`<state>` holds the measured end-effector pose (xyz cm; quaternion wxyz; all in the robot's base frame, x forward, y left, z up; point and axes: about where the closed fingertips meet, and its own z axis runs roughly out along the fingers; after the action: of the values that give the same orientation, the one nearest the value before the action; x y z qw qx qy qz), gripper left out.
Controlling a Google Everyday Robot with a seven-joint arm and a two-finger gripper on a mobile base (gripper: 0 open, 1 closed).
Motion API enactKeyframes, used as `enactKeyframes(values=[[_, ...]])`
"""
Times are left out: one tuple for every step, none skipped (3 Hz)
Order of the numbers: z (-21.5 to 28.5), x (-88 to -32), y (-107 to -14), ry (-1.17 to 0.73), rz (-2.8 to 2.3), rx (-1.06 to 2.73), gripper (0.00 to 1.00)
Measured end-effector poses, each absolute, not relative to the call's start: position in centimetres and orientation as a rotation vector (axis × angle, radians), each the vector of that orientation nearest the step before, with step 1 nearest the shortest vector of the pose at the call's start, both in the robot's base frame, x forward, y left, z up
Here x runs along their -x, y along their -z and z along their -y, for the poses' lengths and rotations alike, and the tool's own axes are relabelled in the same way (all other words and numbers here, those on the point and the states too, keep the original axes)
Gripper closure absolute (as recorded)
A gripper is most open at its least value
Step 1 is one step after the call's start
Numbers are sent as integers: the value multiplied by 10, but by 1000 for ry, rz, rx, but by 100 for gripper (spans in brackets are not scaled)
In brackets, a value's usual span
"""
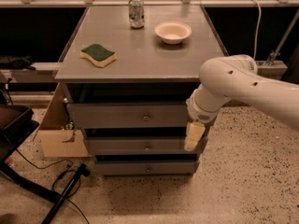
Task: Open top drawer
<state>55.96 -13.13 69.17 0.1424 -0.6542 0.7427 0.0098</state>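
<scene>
The top drawer [126,115] is the widest grey front, just under the cabinet's top, with a small round metal knob [146,117] at its centre. A dark gap shows above its front. My gripper [194,136] is the cream part hanging below the white arm [233,85]. It sits in front of the cabinet's right side, at the level of the middle drawer [140,146] and just below the top drawer's right end. It is well to the right of the knob and holds nothing that I can see.
On the cabinet top [140,55] lie a green-and-yellow sponge [98,54], a soda can [136,11] and a white bowl [173,31]. The bottom drawer [145,167] is lowest. A cardboard box [58,134] stands at the left, with cables and a black stand [65,192] on the floor.
</scene>
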Motion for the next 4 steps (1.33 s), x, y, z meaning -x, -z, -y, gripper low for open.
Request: enactKeyframes(values=[[123,-584,-681,0,-2123,1890,0],[112,-608,-677,44,-2111,1910,0],[100,-626,-669,89,-2114,1937,0],[90,-635,-660,120,-2117,1958,0]])
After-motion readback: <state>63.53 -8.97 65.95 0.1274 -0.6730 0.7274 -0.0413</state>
